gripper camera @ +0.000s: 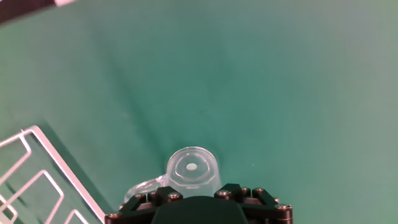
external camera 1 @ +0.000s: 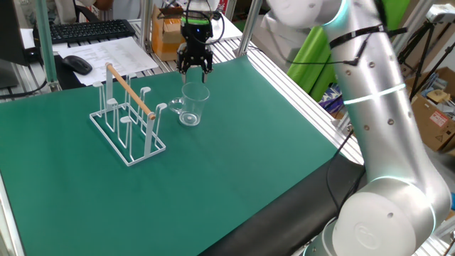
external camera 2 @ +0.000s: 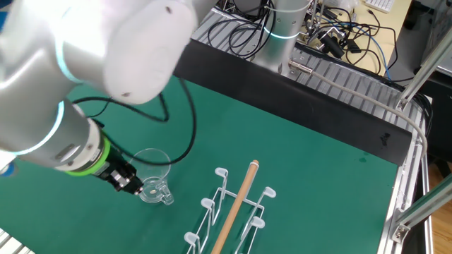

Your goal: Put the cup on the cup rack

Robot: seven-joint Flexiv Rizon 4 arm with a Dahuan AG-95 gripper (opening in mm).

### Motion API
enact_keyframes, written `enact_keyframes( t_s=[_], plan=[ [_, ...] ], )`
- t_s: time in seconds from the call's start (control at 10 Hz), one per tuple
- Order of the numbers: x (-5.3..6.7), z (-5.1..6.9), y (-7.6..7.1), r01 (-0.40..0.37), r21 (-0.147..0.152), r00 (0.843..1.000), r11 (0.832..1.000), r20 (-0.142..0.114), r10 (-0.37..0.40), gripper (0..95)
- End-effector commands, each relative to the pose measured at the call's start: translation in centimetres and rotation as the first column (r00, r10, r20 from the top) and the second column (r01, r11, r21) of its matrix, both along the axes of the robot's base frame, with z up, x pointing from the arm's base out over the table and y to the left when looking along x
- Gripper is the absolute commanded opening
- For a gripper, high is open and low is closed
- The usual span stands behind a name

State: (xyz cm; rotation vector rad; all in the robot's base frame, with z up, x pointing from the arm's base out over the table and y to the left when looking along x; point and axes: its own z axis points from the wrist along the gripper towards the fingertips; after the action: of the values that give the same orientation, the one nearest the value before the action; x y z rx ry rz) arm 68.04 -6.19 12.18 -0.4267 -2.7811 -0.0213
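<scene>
While the glass cup (external camera 1: 193, 104) stands upright on the green table (external camera 1: 234, 156), mouth up and its long axis vertical, its side handle sticks out level toward the cup rack (external camera 1: 128, 119). In one fixed view the handle points left at the rack's near end, close to the nearest pegs but apart from them. In the hand view the cup (gripper camera: 192, 170) is seen from above, its round base showing through the glass and its handle reaching toward the lower left, where the rack's white wire base (gripper camera: 37, 180) lies.

The rack stands on its rectangular base beside the cup, pegs upright, with its light wooden rod (external camera 1: 130, 90) running along the top, level, from the far left toward the near right. In the other fixed view the rod (external camera 2: 236, 203) runs from the lower edge up toward the middle of the table.

The gripper (external camera 1: 194, 65) hangs over the cup's far rim, pointing steeply down. Its jaws look part open just above the rim; I cannot tell whether they touch the glass, and they hold nothing that shows.
</scene>
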Motion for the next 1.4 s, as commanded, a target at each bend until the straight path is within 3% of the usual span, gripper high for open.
enact_keyframes(
  t_s=[0.1, 0.4, 0.7, 0.9, 1.0, 1.2, 1.4],
  plan=[
    [0.4, 0.7, 0.1, 0.006, 0.002, 1.000, 1.000, -0.013, -0.006, 57.0],
    [0.1, 1.6, 0.4, 0.013, 0.000, 1.000, 1.000, -0.001, -0.013, 57.0],
    [-0.2, 2.2, 0.8, 0.024, -0.001, 0.998, 1.000, 0.050, -0.024, 57.0],
    [-0.5, 2.7, 1.3, 0.037, -0.004, 0.997, 0.999, 0.065, -0.036, 57.0],
    [-0.7, 2.9, 1.6, 0.046, -0.007, 0.995, 0.999, 0.085, -0.045, 57.0],
    [-0.7, 3.0, 1.6, 0.049, -0.008, 0.994, 0.999, 0.095, -0.048, 57.0],
    [-0.8, 3.2, 1.6, 0.060, -0.007, 0.990, 0.998, 0.126, -0.059, 57.0]
  ],
)
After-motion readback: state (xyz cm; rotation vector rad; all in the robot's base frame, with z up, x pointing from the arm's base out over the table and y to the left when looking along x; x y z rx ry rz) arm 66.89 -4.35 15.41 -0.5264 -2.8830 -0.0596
